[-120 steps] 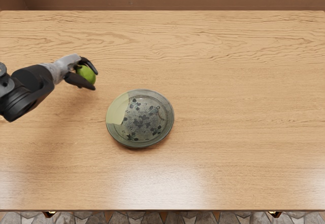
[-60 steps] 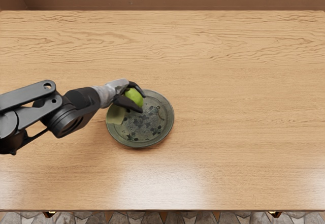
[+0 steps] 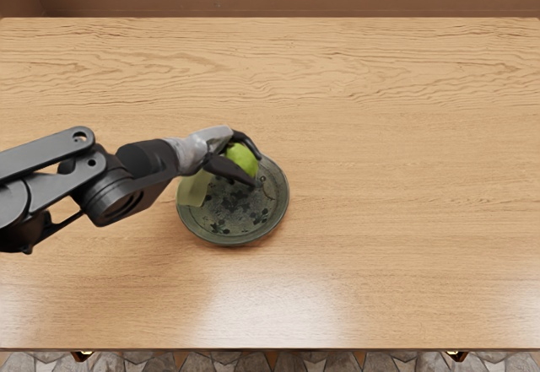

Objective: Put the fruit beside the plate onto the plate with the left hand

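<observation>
- Head view, looking down at a slant on a light wooden table with strong wavy grain.
- The dark, jointed left arm comes in from the left edge and reaches rightward toward the middle of the table.
- At its end the grey left hand is clasped around a small round yellow-green fruit.
- One black finger runs under the fruit and others curl over its top, so the grip is closed and only the fruit's right side shows clearly.
- The fruit is over the far part of a round dark grey-green speckled plate, just inside the far rim and slightly right of the plate's middle line.
- I cannot tell whether the fruit touches the plate's surface or hangs just above it, because the fingers hide its underside.
- The plate lies flat, a little left of the table's centre.
- A pale yellowish patch shows on the plate's left side, just below the wrist.
- The forearm crosses the plate's left rim, and the near half of the plate is in plain sight.
</observation>
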Controlling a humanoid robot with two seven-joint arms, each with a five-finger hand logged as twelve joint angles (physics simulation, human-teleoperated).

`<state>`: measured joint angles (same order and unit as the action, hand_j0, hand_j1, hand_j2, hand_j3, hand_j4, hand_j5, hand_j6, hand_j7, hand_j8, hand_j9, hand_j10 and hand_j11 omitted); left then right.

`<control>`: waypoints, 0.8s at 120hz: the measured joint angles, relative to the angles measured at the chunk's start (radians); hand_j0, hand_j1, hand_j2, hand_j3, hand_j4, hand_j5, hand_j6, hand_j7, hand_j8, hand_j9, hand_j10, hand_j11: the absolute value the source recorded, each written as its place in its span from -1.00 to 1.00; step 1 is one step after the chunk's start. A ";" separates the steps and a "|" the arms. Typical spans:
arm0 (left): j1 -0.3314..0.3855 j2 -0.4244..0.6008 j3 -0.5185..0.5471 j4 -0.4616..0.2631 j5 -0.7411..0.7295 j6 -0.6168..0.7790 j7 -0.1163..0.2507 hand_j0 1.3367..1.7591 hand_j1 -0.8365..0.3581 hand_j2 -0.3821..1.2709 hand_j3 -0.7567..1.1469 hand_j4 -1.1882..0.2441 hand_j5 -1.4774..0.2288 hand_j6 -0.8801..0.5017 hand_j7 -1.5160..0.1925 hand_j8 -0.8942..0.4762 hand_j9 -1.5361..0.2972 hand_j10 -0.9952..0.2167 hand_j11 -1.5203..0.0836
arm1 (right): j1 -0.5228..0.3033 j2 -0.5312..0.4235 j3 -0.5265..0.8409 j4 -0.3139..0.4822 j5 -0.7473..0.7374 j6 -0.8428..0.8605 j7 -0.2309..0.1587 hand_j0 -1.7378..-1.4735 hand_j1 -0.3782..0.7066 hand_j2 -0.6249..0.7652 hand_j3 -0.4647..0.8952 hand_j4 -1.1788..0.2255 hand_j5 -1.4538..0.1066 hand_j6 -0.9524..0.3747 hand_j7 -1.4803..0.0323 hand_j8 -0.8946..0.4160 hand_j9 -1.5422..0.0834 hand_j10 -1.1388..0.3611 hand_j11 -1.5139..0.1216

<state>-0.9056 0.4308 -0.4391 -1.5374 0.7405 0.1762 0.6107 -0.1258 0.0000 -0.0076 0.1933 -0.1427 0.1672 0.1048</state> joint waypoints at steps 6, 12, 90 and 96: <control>0.005 0.002 -0.010 -0.008 -0.001 -0.003 0.000 0.43 -0.47 -0.07 -0.20 -0.02 -0.65 0.09 -0.61 0.11 -0.65 -0.61 -0.59 | 0.000 0.000 0.000 0.000 0.000 0.000 0.000 -0.40 -0.93 -0.10 -0.32 0.67 0.85 0.42 0.94 0.35 0.88 0.51 0.84; 0.008 0.018 -0.016 -0.025 -0.002 -0.005 0.000 0.43 -0.46 -0.08 -0.20 -0.02 -0.65 0.09 -0.61 0.10 -0.65 -0.61 -0.59 | 0.000 0.000 0.000 0.000 0.000 0.000 0.000 -0.40 -0.93 -0.10 -0.32 0.67 0.85 0.42 0.94 0.35 0.88 0.51 0.84; 0.336 0.347 -0.566 -0.056 -0.313 -0.430 0.000 0.52 0.87 -0.50 -0.20 0.60 0.63 0.24 0.67 0.27 0.58 0.57 0.70 | 0.000 0.000 0.000 0.000 0.000 0.000 0.000 -0.40 -0.93 -0.10 -0.32 0.67 0.85 0.42 0.94 0.35 0.88 0.51 0.84; 0.339 0.400 -0.614 -0.053 -0.411 -0.533 0.000 0.52 0.89 -0.51 -0.20 0.61 0.65 0.25 0.69 0.28 0.60 0.58 0.74 | 0.000 0.000 0.000 0.000 0.000 0.000 0.000 -0.40 -0.93 -0.10 -0.32 0.67 0.85 0.42 0.94 0.35 0.88 0.51 0.84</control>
<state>-0.5667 0.8306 -1.0526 -1.5901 0.3296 -0.3567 0.6106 -0.1258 0.0000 -0.0076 0.1933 -0.1426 0.1672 0.1045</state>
